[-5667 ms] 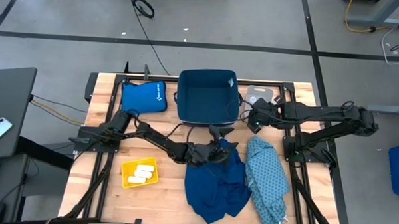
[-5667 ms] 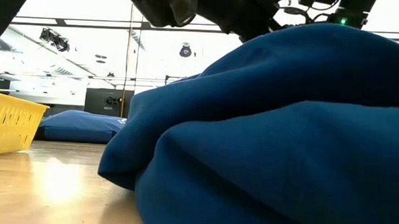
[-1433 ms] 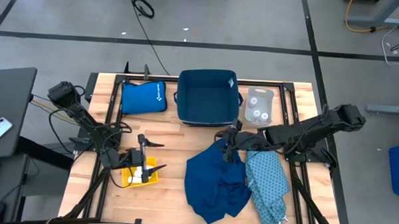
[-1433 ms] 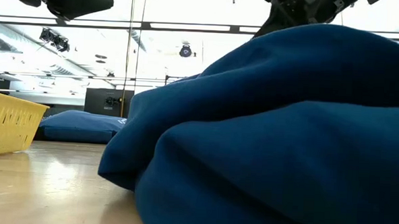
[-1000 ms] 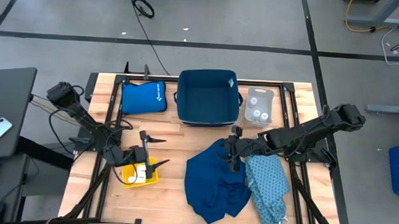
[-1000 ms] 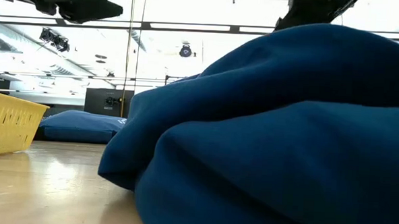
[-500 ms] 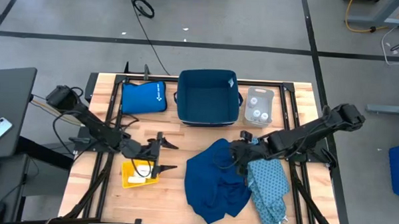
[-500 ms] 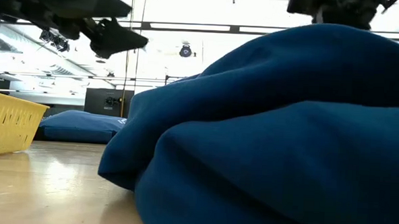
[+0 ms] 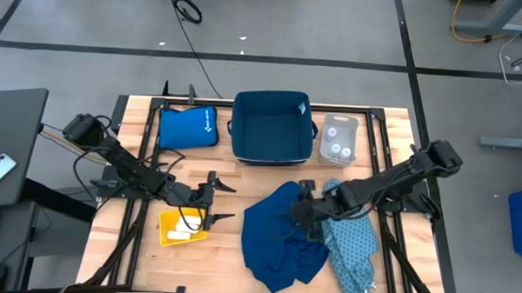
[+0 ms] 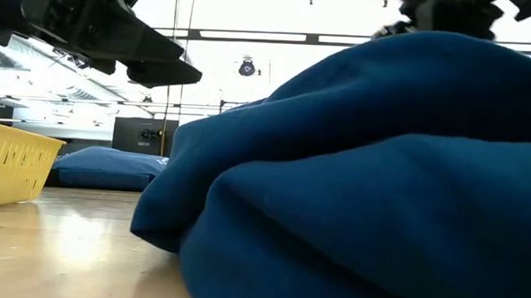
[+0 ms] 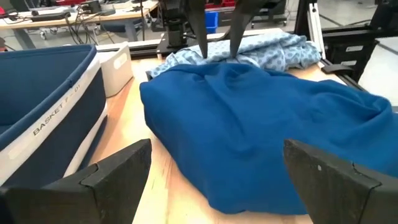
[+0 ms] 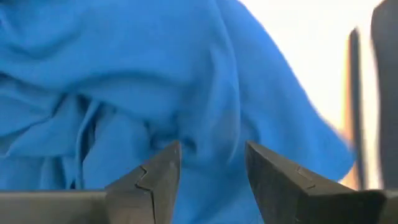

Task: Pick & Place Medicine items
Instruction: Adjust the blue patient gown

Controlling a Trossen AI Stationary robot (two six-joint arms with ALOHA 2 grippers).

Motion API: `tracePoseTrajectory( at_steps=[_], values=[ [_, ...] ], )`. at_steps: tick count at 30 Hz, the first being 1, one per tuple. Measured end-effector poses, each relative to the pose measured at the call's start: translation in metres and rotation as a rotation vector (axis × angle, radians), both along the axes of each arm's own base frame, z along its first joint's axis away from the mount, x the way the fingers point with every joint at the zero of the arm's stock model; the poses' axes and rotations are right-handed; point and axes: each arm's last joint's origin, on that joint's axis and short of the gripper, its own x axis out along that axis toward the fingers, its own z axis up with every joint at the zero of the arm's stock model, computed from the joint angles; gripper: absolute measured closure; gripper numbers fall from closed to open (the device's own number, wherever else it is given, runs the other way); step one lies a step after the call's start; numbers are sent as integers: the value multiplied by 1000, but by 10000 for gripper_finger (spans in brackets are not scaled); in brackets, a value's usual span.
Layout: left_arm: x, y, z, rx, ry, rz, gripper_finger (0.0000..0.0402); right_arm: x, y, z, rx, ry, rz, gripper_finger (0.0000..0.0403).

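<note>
Wooden table (image 9: 242, 176) bears rumpled blue cloth (image 9: 279, 238); both grippers, left (image 9: 217, 202) and right (image 9: 295, 214), gape empty.

Yellow tray (image 9: 173, 223): partly covered by the left gripper (image 9: 214, 202); the pale medicine items (image 9: 180, 235) inside are too small to tell apart. Low view: dark blue cloth (image 10: 380, 190) blocks most of the table behind it; tray cut by the edge.
</note>
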Motion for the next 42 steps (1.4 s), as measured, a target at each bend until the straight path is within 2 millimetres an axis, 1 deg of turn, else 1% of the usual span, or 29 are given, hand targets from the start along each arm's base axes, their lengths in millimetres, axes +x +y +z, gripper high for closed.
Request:
tracePoseTrajectory(
  at_steps=[3, 6, 13, 17, 21, 23, 26, 29, 32, 36, 39, 42],
  values=[
    [0, 0, -1, 7, 9, 2, 38, 14, 5, 9, -66, -7, 70, 217],
    [-1, 0, -2, 8, 24, 3, 38, 24, 6, 11, -124, 20, 111, 217],
    [-2, 1, -6, 10, 60, 12, 38, 34, 10, -10, -227, 125, 267, 217],
    [-2, 1, -6, 10, 60, 12, 38, 37, 7, -15, -217, 145, 265, 217],
    [-2, 1, -6, 9, 60, 12, 38, 38, 4, -16, -112, 168, 227, 217],
    [-2, 1, -6, 6, 60, 13, 38, 37, 4, -16, -79, 173, 177, 217],
    [-2, 0, -6, -5, 58, 10, 38, 34, 3, -9, -30, 153, 90, 217],
    [-1, 0, -5, -26, 48, 5, 38, 30, 1, -2, 24, 138, -45, 217],
    [-1, 0, -4, -54, 35, 9, 38, 22, -5, 3, 73, 169, -201, 217],
    [-1, -1, -2, -99, 15, 7, 38, 7, -15, 8, 103, 264, -409, 217],
    [0, -1, -1, -122, 4, 10, 38, -3, -21, 10, 125, 314, -499, 217],
    [0, -2, 0, -138, 1, -6, 38, -8, -27, 9, 179, 329, -551, 217]
  ],
)
